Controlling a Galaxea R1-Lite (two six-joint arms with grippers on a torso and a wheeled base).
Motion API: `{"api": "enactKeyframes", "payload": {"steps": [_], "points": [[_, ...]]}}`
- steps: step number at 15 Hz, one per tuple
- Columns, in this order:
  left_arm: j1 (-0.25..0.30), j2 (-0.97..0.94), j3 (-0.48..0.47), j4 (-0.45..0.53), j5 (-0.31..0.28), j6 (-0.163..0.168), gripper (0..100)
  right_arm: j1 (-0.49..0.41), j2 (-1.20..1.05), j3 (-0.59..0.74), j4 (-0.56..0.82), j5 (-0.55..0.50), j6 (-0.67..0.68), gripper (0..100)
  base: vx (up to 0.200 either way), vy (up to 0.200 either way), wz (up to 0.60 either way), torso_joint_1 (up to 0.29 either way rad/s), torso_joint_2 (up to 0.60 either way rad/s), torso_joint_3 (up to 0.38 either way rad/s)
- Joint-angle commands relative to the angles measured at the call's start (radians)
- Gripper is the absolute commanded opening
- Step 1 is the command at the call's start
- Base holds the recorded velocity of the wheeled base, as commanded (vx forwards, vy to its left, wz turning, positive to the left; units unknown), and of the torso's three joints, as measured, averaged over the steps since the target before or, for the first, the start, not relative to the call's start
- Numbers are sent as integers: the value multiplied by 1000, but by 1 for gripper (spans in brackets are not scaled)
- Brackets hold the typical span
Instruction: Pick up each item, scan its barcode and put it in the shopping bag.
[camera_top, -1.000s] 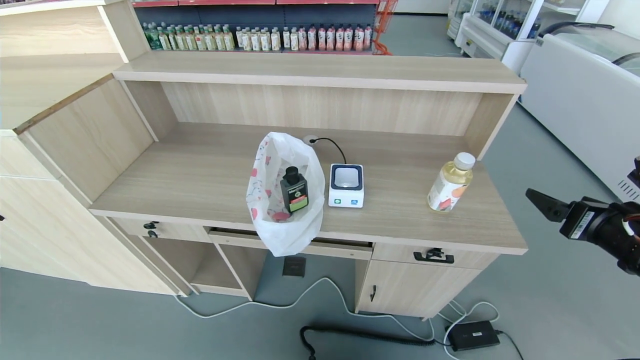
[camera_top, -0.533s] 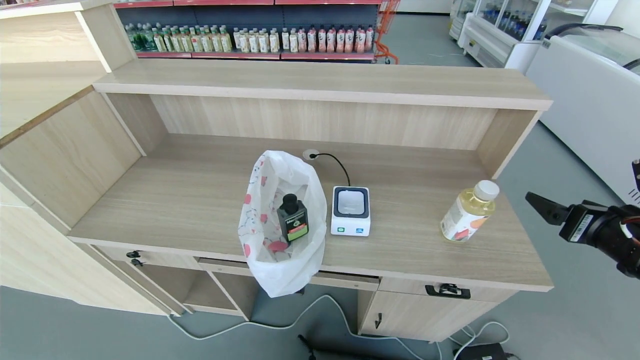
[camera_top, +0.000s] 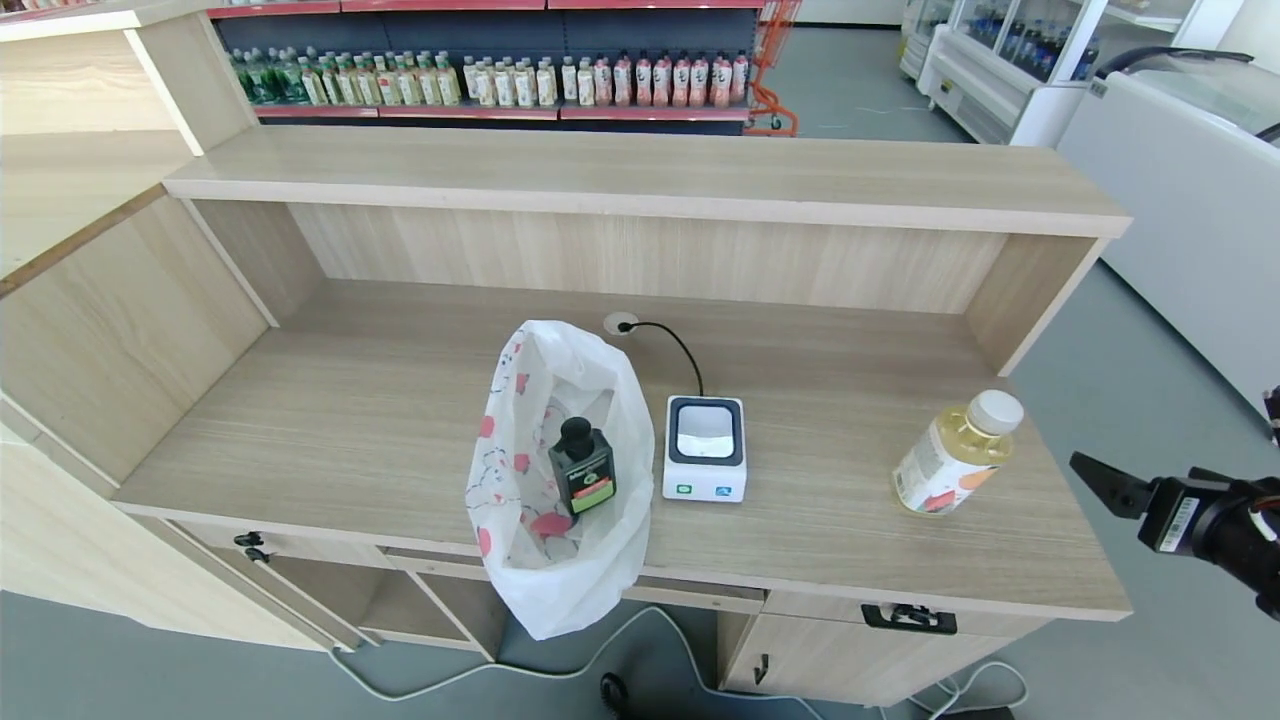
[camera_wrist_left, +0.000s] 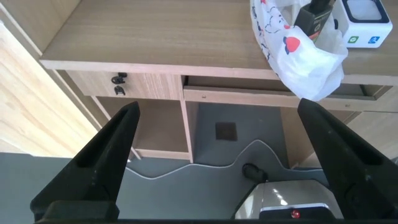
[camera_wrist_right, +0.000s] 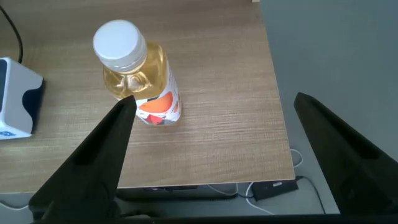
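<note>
bottle (camera_top: 958, 455) stands upright near the front right corner of the counter (camera_top: 850, 400), a little left of the right gripper (camera_wrist_right: 214, 102), the nearer one, spread wide and empty.

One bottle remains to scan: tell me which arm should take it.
Right. The right gripper hangs open beside the bottle at the counter's right end; the left gripper sits left of the bag and scanner.

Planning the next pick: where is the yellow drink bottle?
In the head view the bottle stands upright at the right end of the counter, right of the scanner.
</note>
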Motion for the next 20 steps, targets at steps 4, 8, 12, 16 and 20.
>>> {"api": "enactKeyframes", "payload": {"steps": [4,8,12,16,20], "points": [[-1,0,0,0,0,0,100,-3,1,14,0,0,0,100,0,0,0,0,0,0],[-1,0,0,0,0,0,100,-3,-4,18,1,0,1,100,-100,0,0,1,0,-1],[-1,0,0,0,0,0,100,-3,-15,22,0,0,0,100,-50,0,0,4,2,-1],[-1,0,0,0,0,3,100,-4,-22,22,1,-1,1,100,0,-50,0,2,1,1],[-1,0,0,0,0,3,100,-3,-27,25,1,-1,0,100,0,-200,0,4,1,2]]}}
